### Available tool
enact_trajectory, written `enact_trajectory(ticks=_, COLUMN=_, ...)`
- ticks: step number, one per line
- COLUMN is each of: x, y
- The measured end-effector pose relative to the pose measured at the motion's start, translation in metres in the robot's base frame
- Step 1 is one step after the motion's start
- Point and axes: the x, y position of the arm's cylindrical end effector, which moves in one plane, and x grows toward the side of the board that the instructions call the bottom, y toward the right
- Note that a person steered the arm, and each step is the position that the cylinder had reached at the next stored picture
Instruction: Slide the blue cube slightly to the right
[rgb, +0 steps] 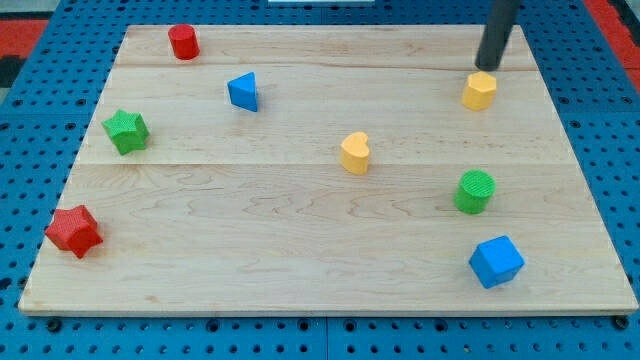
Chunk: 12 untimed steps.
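Observation:
The blue cube (496, 261) sits near the bottom right corner of the wooden board (250, 250). My tip (489, 67) is at the view's top right, just above the yellow hexagonal block (479, 91) and almost touching it. The tip is far from the blue cube, which lies well below it. A green cylinder (474, 191) stands between them, just above the cube.
A yellow heart-shaped block (354, 153) lies mid-board. A blue triangular block (243, 92) and a red cylinder (183, 42) are at the upper left. A green star (126, 131) and a red star (74, 231) sit along the left side. Blue pegboard surrounds the board.

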Motion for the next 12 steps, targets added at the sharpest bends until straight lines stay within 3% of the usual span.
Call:
enact_trajectory(ticks=1, x=0.031, y=-0.012)
enact_trajectory(ticks=3, x=0.050, y=-0.019)
enact_trajectory(ticks=4, x=0.006, y=-0.022)
enact_trajectory(ticks=6, x=-0.006, y=-0.144)
enact_trajectory(ticks=8, x=-0.003, y=-0.152)
enact_trajectory(ticks=9, x=0.001, y=-0.243)
enact_trajectory(ticks=10, x=0.048, y=-0.292)
enact_trajectory(ticks=12, x=0.194, y=-0.267)
